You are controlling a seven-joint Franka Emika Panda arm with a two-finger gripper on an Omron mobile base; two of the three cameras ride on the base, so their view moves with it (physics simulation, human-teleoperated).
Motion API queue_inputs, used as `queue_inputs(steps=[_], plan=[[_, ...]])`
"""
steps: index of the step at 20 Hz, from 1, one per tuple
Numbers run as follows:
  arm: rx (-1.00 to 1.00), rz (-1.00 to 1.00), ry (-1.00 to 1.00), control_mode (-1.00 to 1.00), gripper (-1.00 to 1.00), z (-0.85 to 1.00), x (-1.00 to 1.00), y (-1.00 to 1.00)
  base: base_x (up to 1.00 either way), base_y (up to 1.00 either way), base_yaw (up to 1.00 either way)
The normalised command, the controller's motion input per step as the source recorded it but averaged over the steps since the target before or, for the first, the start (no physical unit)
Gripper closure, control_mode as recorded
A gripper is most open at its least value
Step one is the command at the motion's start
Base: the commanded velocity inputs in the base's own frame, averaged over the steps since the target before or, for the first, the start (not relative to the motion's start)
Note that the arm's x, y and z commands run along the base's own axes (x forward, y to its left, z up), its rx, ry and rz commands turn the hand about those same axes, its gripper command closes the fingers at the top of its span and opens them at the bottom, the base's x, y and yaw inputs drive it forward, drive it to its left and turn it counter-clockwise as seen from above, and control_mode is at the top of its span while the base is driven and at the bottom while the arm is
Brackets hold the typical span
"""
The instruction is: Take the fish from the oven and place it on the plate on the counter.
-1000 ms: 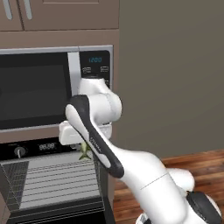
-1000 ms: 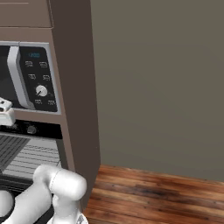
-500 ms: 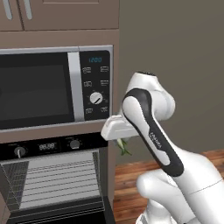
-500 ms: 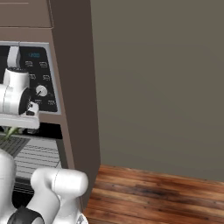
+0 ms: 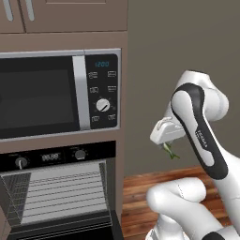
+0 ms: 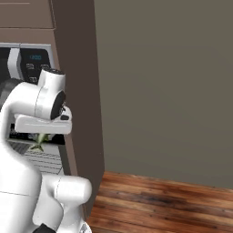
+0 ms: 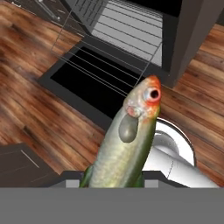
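The fish (image 5: 169,151) hangs tail down, small and greenish, from my gripper (image 5: 167,146), which is shut on it to the right of the oven (image 5: 56,197), over the wooden floor. From the right base, the fish (image 6: 40,141) dangles under the white hand (image 6: 43,124) in front of the oven's edge. Close up, the fish (image 7: 129,141) has an orange-red head and points toward the oven's lowered black glass door (image 7: 98,73) and wire racks (image 7: 124,28). The oven stands open. The plate and the counter are out of view.
A silver-and-black microwave (image 5: 44,98) sits above the oven in a brown cabinet column (image 6: 77,91). A plain grey wall (image 6: 168,82) runs to the right, with wooden floor (image 6: 168,205) below. My own white arm links (image 5: 178,206) fill the lower right.
The arm has swung to the right, carrying the fish from in front of the oven opening out past the cabinet's edge. The grip on the fish has held.
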Motion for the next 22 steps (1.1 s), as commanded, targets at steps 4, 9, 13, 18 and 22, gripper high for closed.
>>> queue_inputs(steps=[4,9,13,18,22], plan=[[-0.02,0.01,-0.03,-1.00,1.00,0.05,0.00,-0.62,0.00,0.00,0.00],[-0.05,0.00,-0.09,-1.00,1.00,-0.23,0.00,-0.11,0.00,0.00,0.00],[0.00,0.01,0.00,-1.00,1.00,-0.03,0.00,-0.05,0.00,0.00,0.00],[0.00,0.00,0.00,-1.00,1.00,-0.01,0.00,0.00,0.00,0.00,0.00],[0.00,0.00,0.01,-1.00,1.00,-0.03,0.01,-0.03,0.00,0.00,0.00]])
